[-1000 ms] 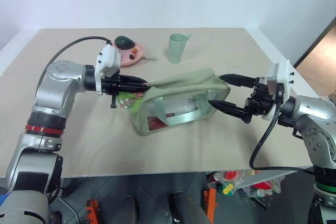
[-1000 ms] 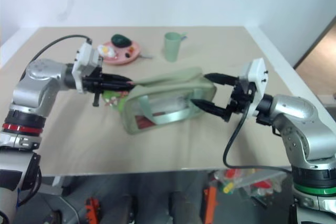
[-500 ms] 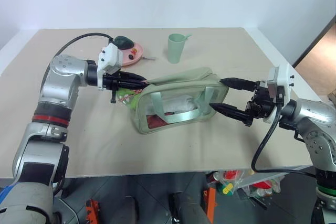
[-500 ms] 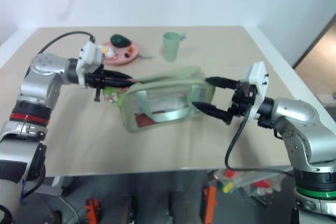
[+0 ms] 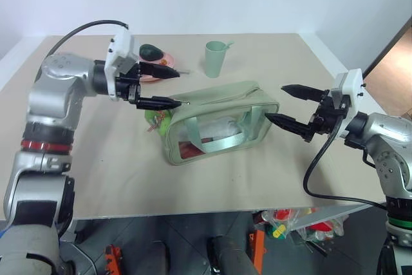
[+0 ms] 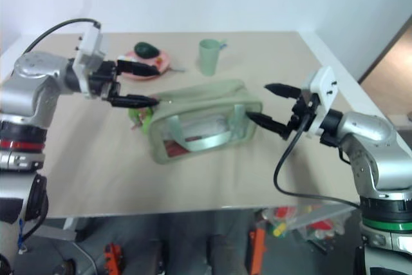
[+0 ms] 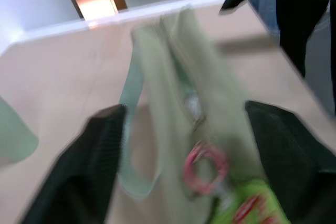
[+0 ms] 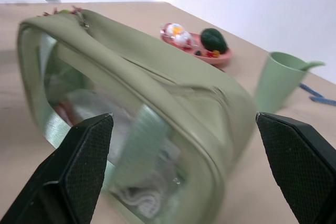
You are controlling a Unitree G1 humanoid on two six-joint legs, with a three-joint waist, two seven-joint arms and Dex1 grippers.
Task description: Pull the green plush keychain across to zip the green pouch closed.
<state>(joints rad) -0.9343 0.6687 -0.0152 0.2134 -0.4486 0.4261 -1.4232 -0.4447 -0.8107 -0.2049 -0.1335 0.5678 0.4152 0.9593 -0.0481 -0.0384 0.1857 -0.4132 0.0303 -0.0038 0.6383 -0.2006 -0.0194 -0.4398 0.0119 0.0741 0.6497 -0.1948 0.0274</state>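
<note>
Two grippers are seen spread wide, nothing pinched in either. The left gripper is held above the left end of the green pouch, its jaws apart; the right gripper is held just off the pouch's right end, jaws likewise apart. The pouch is laid on the table with its long axis running from near left to far right, zipper uppermost. From the head views, the green plush keychain is glimpsed only as a lime patch beside the pouch's left end. In the left wrist view a pink ring and the red-marked green keychain are shown at that end. In the right wrist view a pink plate bearing an avocado and a pale green cup are shown beyond the pouch.
</note>
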